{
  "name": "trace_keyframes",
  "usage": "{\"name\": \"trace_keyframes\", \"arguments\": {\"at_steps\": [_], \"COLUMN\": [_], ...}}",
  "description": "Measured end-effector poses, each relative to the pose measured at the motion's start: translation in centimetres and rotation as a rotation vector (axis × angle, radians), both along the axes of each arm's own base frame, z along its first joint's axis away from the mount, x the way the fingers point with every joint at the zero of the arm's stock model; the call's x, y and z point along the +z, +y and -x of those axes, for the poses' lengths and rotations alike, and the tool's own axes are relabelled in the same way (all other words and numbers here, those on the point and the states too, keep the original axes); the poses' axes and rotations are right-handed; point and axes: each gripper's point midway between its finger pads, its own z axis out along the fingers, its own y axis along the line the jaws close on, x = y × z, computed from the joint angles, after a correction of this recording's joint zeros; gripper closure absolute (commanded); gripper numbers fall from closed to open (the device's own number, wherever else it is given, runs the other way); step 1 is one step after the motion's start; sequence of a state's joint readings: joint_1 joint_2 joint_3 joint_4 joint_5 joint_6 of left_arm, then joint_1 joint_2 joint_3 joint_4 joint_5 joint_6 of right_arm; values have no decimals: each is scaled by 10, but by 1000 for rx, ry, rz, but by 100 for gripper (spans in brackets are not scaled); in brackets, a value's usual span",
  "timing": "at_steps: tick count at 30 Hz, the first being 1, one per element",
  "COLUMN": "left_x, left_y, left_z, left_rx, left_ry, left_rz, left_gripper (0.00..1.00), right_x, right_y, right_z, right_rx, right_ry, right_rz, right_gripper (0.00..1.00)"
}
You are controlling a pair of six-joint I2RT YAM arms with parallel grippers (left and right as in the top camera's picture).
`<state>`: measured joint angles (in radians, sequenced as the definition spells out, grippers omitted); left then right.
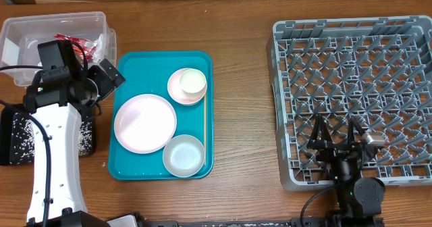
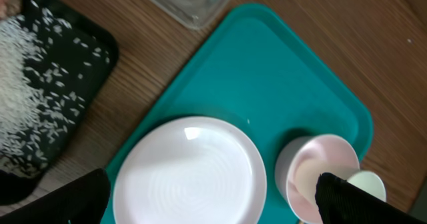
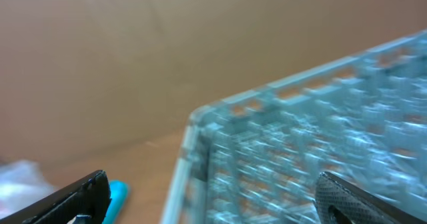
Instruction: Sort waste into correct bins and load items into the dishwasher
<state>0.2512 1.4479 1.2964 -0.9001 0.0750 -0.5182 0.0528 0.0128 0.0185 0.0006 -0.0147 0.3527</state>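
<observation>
The pale pink plate [image 1: 145, 122], the pink saucer [image 1: 177, 90] with the white cup [image 1: 193, 82] on it, the grey-blue bowl [image 1: 183, 155] and the chopstick [image 1: 204, 122] lie on a teal tray. My left gripper [image 1: 113, 78] is open and empty over the tray's left edge. In the left wrist view its fingers [image 2: 213, 207] flank the plate [image 2: 190, 171], with the saucer [image 2: 313, 167] to the right. The red wrapper [image 1: 71, 39] lies in the clear tub [image 1: 27, 28]. Rice [image 2: 20, 84] covers the black tray [image 1: 13, 142]. My right gripper [image 1: 336, 134] is open and empty over the grey dish rack [image 1: 351, 71].
The teal tray [image 1: 138, 65] stands mid-table between the bins and the rack. The left arm's white body partly hides the black tray. The right wrist view is blurred and shows the rack's corner [image 3: 320, 144] and bare wood to its left.
</observation>
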Motion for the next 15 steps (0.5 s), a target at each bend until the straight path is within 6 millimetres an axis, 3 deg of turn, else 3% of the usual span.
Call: {"name": "trace_keyframes", "arguments": {"at_steps": [3,8,10,15], "left_x": [3,4,4,-2], "left_y": [13,44,58,86], "left_z": [-2,5,11,36], "left_rx": [42,142,190,292], "left_ry": [-12,-5,4,64], "left_rz": [-48,-111,-123,-120], "left_gripper": [0,0,0,0], "right_x": [13,10,14,54], "right_y": [23,77,83,99], "right_z": [5,27,31,55], "right_rx": [148,508,555,736], "right_ry": [-33,118,135,28], "right_rz": [-133,-464,-519,-547], "right_gripper": [0,0,0,1]}}
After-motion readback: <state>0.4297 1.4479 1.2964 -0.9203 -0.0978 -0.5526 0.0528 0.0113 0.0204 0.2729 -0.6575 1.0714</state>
